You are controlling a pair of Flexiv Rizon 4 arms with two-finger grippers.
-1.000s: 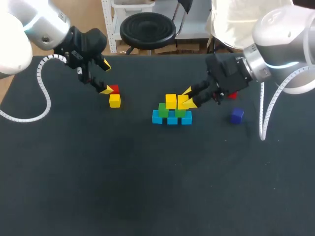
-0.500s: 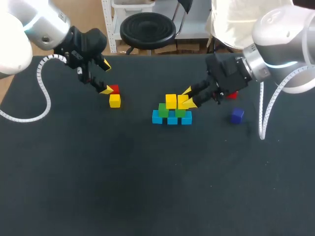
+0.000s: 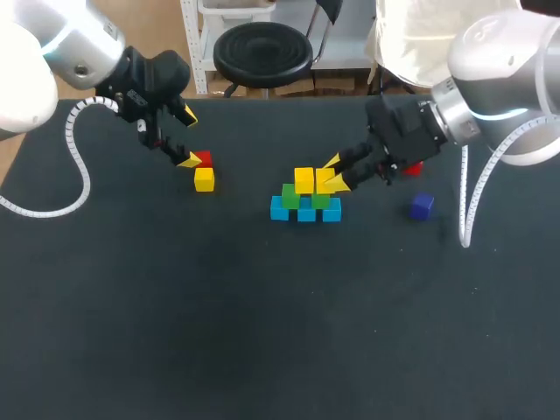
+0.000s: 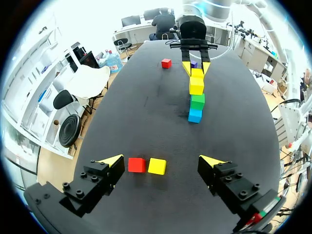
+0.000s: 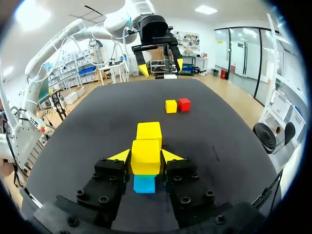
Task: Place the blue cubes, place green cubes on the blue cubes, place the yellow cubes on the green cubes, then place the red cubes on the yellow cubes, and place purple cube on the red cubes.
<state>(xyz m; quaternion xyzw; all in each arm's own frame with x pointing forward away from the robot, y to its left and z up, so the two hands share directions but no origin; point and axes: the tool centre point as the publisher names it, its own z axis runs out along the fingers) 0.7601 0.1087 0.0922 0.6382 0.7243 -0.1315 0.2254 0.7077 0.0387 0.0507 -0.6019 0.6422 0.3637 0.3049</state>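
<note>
Three blue cubes [image 3: 305, 213] form a row mid-table, with two green cubes [image 3: 290, 196] on them. One yellow cube [image 3: 304, 180] rests on the green ones. My right gripper [image 3: 333, 174] is shut on a second yellow cube [image 5: 146, 150] right beside it, over the green layer. My left gripper [image 3: 188, 137] hangs open over a loose red cube [image 3: 203, 158] and a loose yellow cube [image 3: 204, 179]; in the left wrist view the red cube [image 4: 136, 165] and yellow cube [image 4: 157, 166] lie between its wide fingers. Another red cube [image 3: 412, 169] sits behind the right gripper. The purple cube [image 3: 422, 206] lies right of the stack.
The black table [image 3: 262, 332] runs wide in front of the stack. The left arm's white cable [image 3: 77, 166] loops over the table's left side, and the right arm's cable [image 3: 472, 201] hangs near the purple cube.
</note>
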